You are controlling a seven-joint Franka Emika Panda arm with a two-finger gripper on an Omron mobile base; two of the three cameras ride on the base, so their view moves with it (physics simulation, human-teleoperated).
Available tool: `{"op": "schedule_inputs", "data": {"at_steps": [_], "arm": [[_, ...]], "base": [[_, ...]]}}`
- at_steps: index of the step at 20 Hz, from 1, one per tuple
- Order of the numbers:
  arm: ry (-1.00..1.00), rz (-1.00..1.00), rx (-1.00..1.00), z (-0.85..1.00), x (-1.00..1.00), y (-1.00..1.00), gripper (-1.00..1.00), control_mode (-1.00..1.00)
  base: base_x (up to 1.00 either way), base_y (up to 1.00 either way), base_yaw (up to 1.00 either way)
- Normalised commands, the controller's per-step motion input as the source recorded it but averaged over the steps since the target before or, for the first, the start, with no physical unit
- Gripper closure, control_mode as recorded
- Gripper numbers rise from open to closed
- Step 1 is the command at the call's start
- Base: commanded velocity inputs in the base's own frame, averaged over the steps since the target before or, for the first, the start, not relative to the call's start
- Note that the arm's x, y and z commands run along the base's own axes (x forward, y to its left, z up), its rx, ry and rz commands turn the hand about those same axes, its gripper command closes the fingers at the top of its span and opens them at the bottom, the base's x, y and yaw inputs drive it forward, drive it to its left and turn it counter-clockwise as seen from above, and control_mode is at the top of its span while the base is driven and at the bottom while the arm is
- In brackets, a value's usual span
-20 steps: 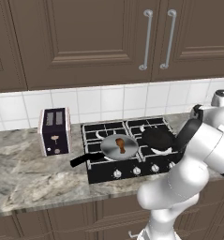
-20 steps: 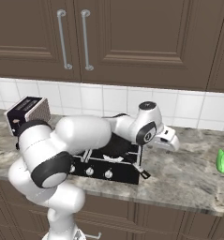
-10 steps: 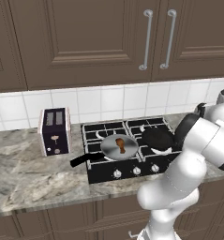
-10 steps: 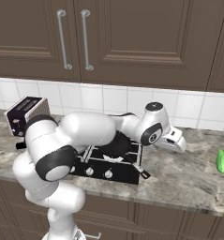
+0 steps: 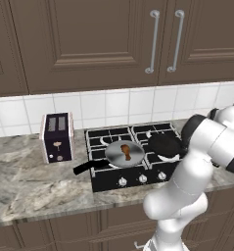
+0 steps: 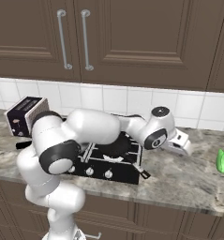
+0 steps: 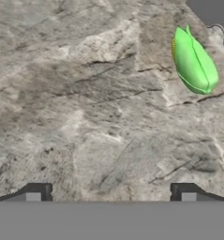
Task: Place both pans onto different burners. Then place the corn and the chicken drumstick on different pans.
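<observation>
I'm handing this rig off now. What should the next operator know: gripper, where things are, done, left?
Gripper: open, empty, above the counter, pointing toward the corn.
Silvery pan: on the hob's front left burner, drumstick in it.
Dark pan: on a right burner, nothing in it.
Corn: green husk, lying on the counter right of the hob.
Done: both pans and the drumstick.
Left: put the corn into the dark pan.

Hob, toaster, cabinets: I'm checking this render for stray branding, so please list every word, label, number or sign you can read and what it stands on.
None: no readable text shows in any view.
Toaster: small pale marks on its front, too blurred to read.
Hob knobs: no legible markings.
Cabinet doors, tiles and stone counter: plain, no lettering.
</observation>
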Motion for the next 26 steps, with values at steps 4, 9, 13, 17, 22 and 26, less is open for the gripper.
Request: {"op": "schedule_inputs", "data": {"at_steps": [4, 9, 13, 17, 22, 26], "arm": [[-0.02, 0.0, -0.03, -0.01, 0.0, -0.23, -1.0, -1.0], [-0.01, 0.0, -0.05, 0.0, 0.0, -0.25, -1.0, -1.0], [0.0, 0.0, -0.05, -0.03, 0.0, -0.28, -1.0, -1.0], [0.0, 0.0, -0.03, -0.01, 0.0, -0.3, -1.0, -1.0], [0.0, 0.0, -0.01, 0.0, 0.0, -0.3, -1.0, -1.0], [0.0, 0.0, 0.0, 0.0, 0.0, -0.29, -1.0, -1.0]], "base": [[0.0, 0.0, 0.0], [0.0, 0.0, 0.0], [0.0, 0.0, 0.0], [0.0, 0.0, 0.0], [0.0, 0.0, 0.0], [0.0, 0.0, 0.0]]}}
